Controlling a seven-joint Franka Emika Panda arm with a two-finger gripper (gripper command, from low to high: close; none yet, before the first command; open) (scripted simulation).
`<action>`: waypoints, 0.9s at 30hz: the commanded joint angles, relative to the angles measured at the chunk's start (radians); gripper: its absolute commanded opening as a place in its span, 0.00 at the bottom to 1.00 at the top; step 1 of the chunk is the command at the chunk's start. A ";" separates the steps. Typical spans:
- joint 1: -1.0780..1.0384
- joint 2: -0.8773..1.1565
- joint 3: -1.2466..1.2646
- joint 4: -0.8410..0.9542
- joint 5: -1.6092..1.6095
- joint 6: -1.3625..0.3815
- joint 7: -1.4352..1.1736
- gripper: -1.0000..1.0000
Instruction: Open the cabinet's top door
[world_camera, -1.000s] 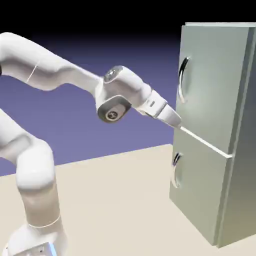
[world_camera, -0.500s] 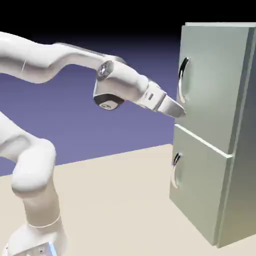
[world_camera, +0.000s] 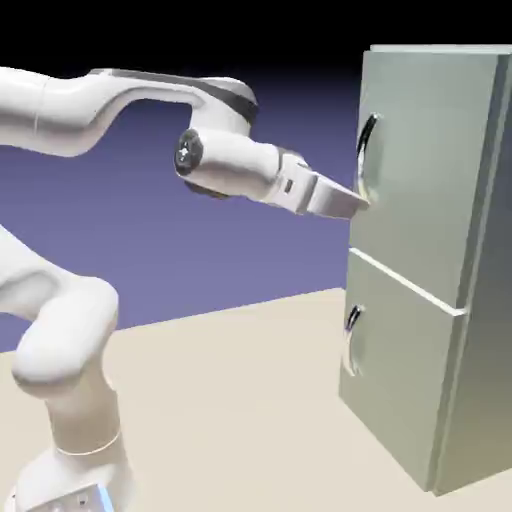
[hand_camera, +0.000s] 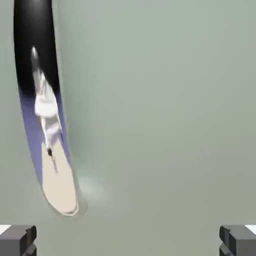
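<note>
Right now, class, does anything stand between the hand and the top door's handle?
Nothing visible does. The open hand is already at the lower end of the handle on the top door. In the hand view the handle lies left of center, above both fingertips, not between them.

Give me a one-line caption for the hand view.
Open gripper close to the top door, its mirror-like curved handle left of center, not yet between the fingers.

Table: a plain beige table (world_camera: 230, 400) carried everything.
Right side: the grey-green cabinet (world_camera: 430, 260) stood upright on it.
Left side: the white arm's base (world_camera: 75, 470) rested there.
</note>
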 joint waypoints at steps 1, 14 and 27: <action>-0.011 -0.005 0.010 0.005 0.044 -0.002 -0.035 0.50; -0.151 -0.068 0.146 0.076 0.609 -0.032 -0.494 0.50; -0.358 0.032 0.306 0.225 0.883 -0.083 -0.722 0.00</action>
